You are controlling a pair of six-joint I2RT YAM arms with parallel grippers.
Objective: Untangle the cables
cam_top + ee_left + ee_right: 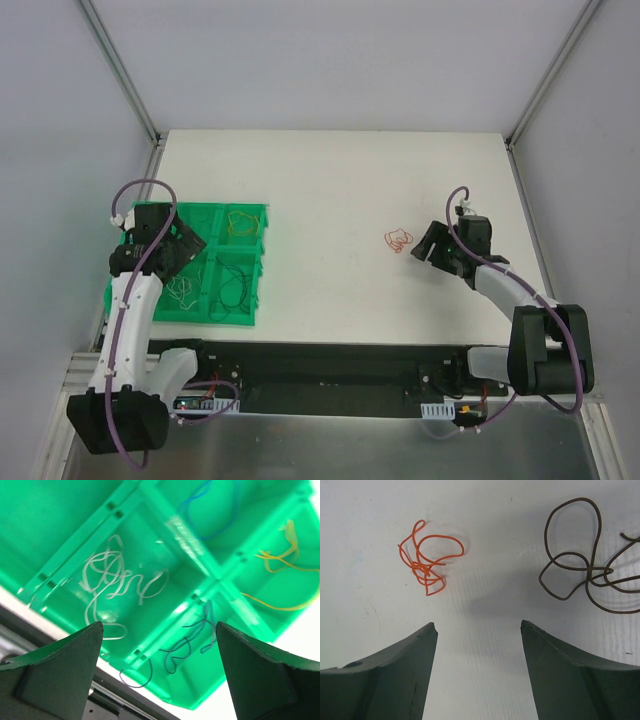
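Note:
The cables lie apart. On the white table a red-orange cable (427, 560) (397, 241) is curled up, with a brown cable (585, 565) to its right. My right gripper (477, 625) (427, 246) stands open just short of them, nothing between its fingers. In the green tray (60, 520) (200, 207) a whitish cable (120, 577), a dark cable (187, 642), a yellow cable (287, 565) and a blue cable (207, 505) each lie in a separate compartment. My left gripper (159, 625) (188, 250) hangs open and empty above the tray.
The tray sits at the table's left side, close to the front edge (330, 345). A black rail (115, 700) runs just below the tray's near corner. Metal frame posts (120, 70) rise at the back corners.

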